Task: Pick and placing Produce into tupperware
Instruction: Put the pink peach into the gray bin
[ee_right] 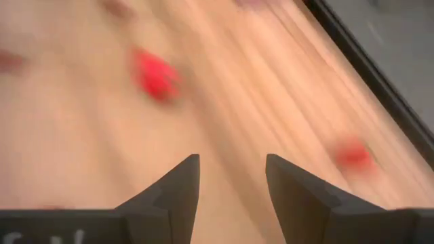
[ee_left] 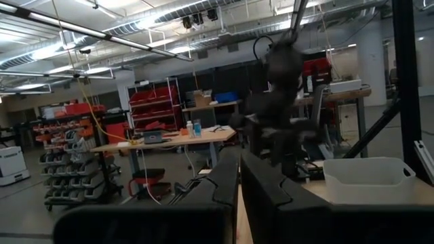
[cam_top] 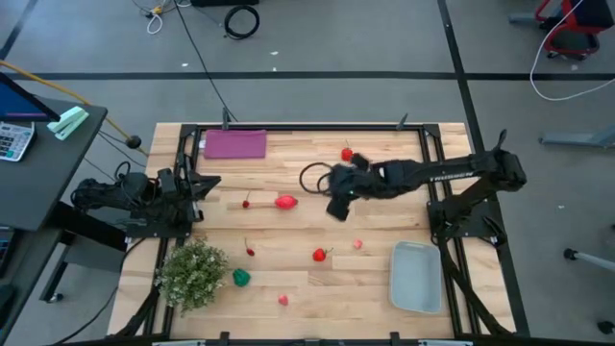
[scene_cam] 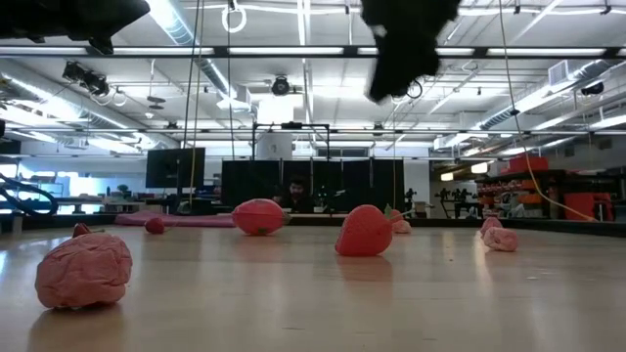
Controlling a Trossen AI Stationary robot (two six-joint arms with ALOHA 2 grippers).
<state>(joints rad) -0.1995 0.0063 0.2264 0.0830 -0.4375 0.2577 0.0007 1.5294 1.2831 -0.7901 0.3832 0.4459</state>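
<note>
Jaws of my right gripper (ee_right: 230, 179) stood spread and empty above the worktop (cam_top: 288, 235) beside a red piece (cam_top: 286, 202); left jaws pressed together.

produce (ee_right: 156, 74): blurred | right pincer (scene_cam: 403, 59): top cut off, blurred
</note>
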